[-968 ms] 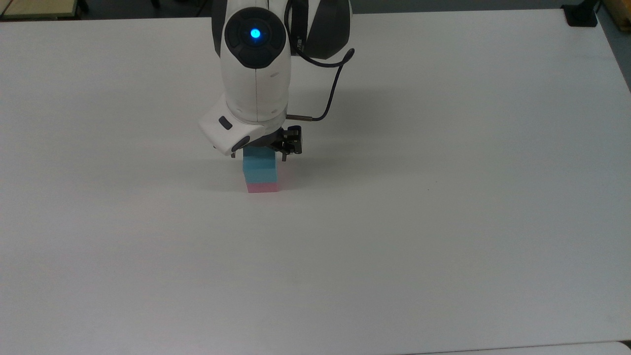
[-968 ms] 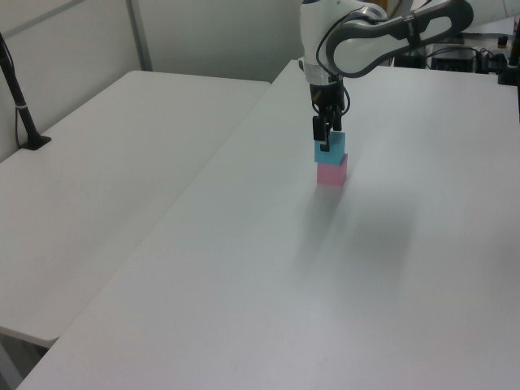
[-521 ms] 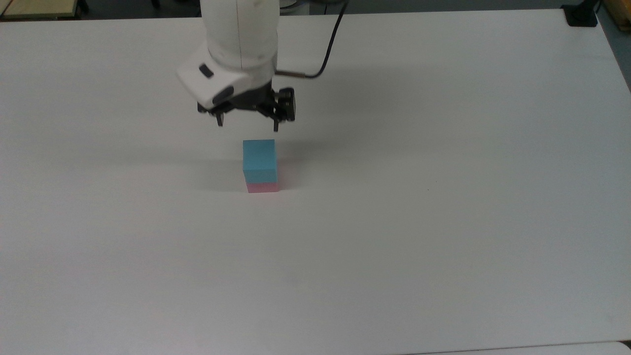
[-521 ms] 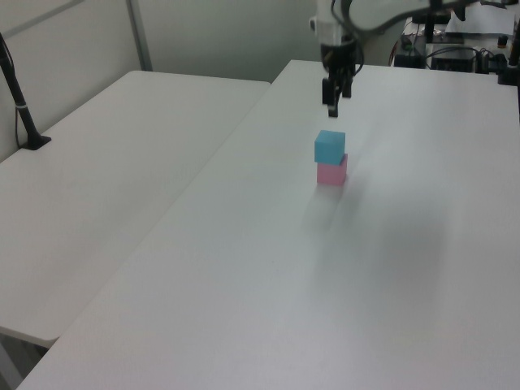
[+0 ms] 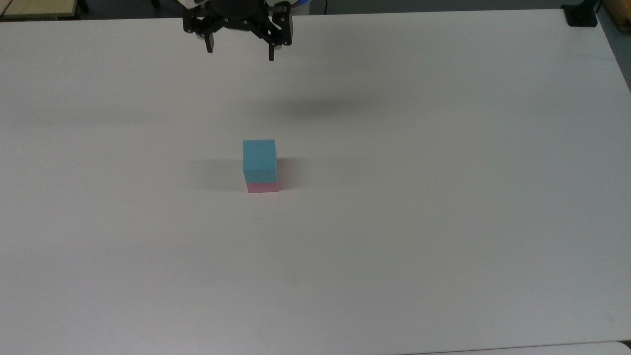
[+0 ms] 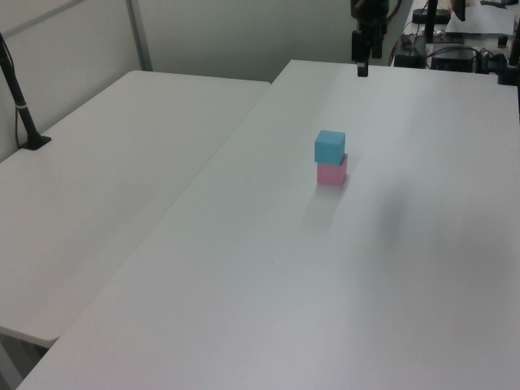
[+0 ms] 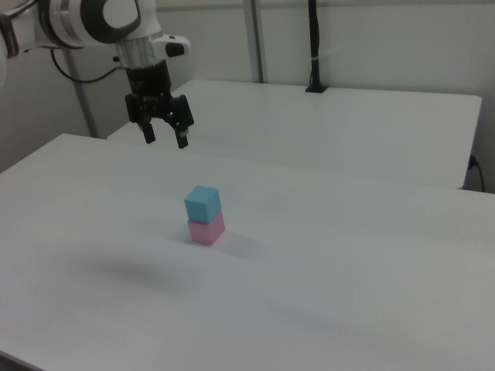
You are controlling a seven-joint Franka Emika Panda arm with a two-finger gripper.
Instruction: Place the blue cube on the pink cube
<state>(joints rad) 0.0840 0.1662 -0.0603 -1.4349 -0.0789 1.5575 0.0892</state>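
The blue cube rests on top of the pink cube near the middle of the white table. Its edges sit slightly turned against the pink one's. My gripper hangs high above the table, well away from the stack, at the top view's top edge. It is open, with nothing between its black fingers.
A second white table adjoins on the left view's left, with a black post clamped to it. A black clamp sits at the top view's top right corner. Equipment and cables stand beyond the table's far end.
My gripper was around the blue cube a second ago. It has since let go, risen and drawn back from the stack. The blue cube has stayed on the pink cube.
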